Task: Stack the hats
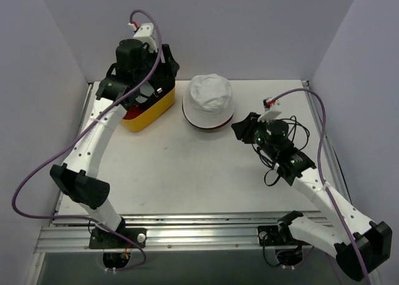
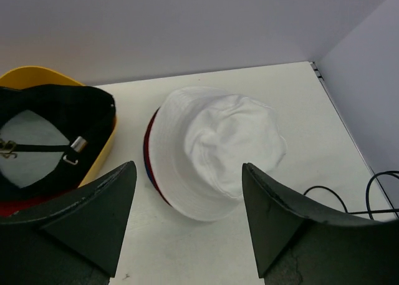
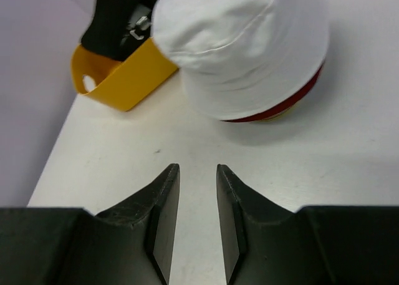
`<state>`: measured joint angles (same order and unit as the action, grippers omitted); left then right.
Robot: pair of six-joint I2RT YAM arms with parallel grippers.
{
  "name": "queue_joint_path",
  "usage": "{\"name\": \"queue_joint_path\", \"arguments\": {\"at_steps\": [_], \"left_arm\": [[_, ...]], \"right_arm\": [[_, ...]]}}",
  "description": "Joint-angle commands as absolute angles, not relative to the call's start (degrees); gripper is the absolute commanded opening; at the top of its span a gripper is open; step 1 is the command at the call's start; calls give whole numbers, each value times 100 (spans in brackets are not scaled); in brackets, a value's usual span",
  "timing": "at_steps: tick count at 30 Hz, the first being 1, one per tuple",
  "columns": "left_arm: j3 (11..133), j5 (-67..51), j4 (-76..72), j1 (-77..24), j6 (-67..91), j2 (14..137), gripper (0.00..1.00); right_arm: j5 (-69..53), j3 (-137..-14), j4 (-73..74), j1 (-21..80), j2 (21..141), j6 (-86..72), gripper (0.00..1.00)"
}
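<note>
**Hats**, soft fabric, partly stacked.

- **Pile:** the white bucket hat (image 3: 243, 48) is on top, straight ahead of the right gripper (image 3: 197, 169) and just beyond its tips. A maroon brim (image 3: 293, 101) shows beneath it.
- **Loose:** the black cap (image 2: 81, 104) lies upturned in the yellow basket (image 2: 31, 78), left of the left gripper (image 2: 187, 173). Red fabric (image 2: 19, 207) under it is probably the red cap.
- **Left jaws:** spread wide and holding nothing, with the white hat framed in the gap ahead.
- **Right jaws:** drawn to a narrow slit and holding nothing, high over the bare table (image 3: 312, 173).
- **Step in hand (judged):** fetching the black cap. Pinch its rim or back strap only. Lift it above the basket wall before swinging right, or the basket or the red fabric may come along. Set it down centred on the white crown.
- **Room:** the basket sits near the back and left walls, so there is little space beyond the left jaws. The table is open on the near side of the pile. A black cable (image 2: 374, 191) lies right of the pile.
</note>
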<state>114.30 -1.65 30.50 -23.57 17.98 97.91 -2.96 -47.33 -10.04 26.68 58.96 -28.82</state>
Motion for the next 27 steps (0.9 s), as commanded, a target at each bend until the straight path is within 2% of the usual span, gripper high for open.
{"name": "queue_joint_path", "arguments": {"at_steps": [1,7,13,18,27], "left_arm": [[11014,28,3507,-1892,1670,9695,77],[10829,-115,3929,-1214,1336,9931,77],[10380,-412,3455,-870,556,10177,76],[10915,-896,3577,-861,141,10687,75],[11768,-984,3806,-677,-220,11829,70]], "right_arm": [[-158,-4142,-1098,3067,5119,-3041,27],[-158,-3481,-1240,3296,4080,-3190,27],[-438,-3393,-1185,3305,3534,-3190,29],[-677,-3261,-1354,3322,3428,-3252,29],[-580,-3305,-1213,3331,3077,-3217,29]]}}
